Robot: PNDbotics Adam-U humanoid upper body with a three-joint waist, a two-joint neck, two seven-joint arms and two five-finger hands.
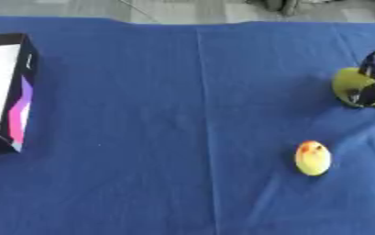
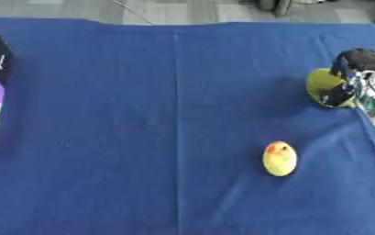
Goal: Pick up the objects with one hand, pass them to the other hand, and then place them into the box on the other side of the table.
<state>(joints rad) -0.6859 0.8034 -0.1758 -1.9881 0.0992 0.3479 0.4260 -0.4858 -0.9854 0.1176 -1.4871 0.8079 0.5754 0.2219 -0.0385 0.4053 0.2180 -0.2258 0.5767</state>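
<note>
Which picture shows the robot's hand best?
The right eye view: the right hand shows more fully, fingers curled round a yellow-green object. The left eye view shows only part of that hand at the edge.

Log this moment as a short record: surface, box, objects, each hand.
surface: blue cloth
box: black, white inside, pink and purple side, at the left edge
yellow-green object: at the right, right hand on it
yellow oval object: orange-red patch, lying free, nearer the camera
right hand: fingers curled round the yellow-green object
left hand: not in view

Blue tablecloth (image 1: pixel 182 114) creased lengthwise; grey floor (image 1: pixel 182 9) beyond.
</note>
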